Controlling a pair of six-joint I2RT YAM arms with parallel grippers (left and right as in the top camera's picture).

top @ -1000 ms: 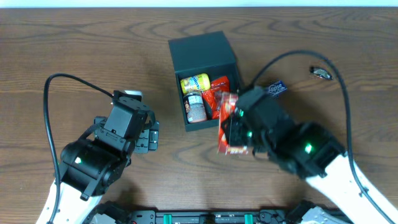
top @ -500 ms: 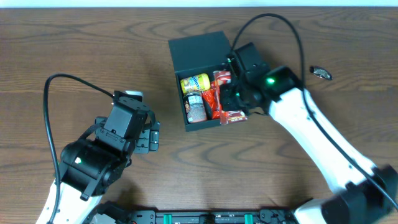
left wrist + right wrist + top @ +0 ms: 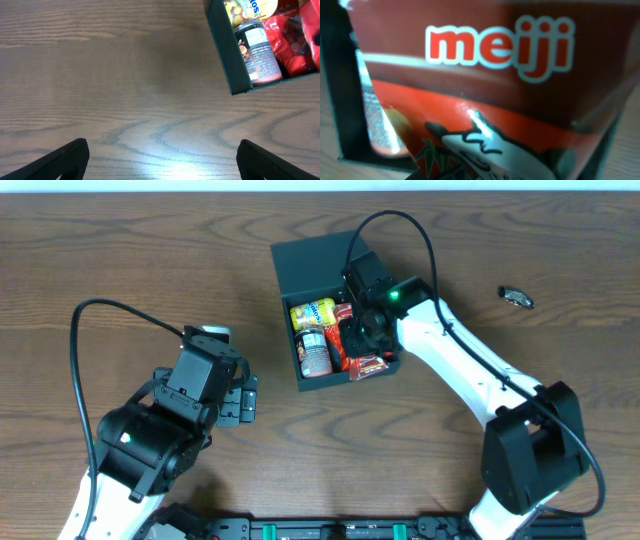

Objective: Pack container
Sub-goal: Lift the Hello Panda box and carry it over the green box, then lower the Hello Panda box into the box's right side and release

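Observation:
The container is a dark teal-grey square box, its lid lying open behind it. Inside are a yellow can, a dark can and red packets. My right gripper is over the box's right side, shut on a red Meiji box that reaches down into the container. That Meiji box fills the right wrist view and hides the fingers. My left gripper rests open over bare table, left of the container, fingers wide apart.
A small dark object lies on the table at the far right. Black cables arc over each arm. The right arm stretches across the table from the front right to the container.
The right arm has swung from the container's front right to over it, carrying the red Meiji box down into the right side. The left arm has not moved.

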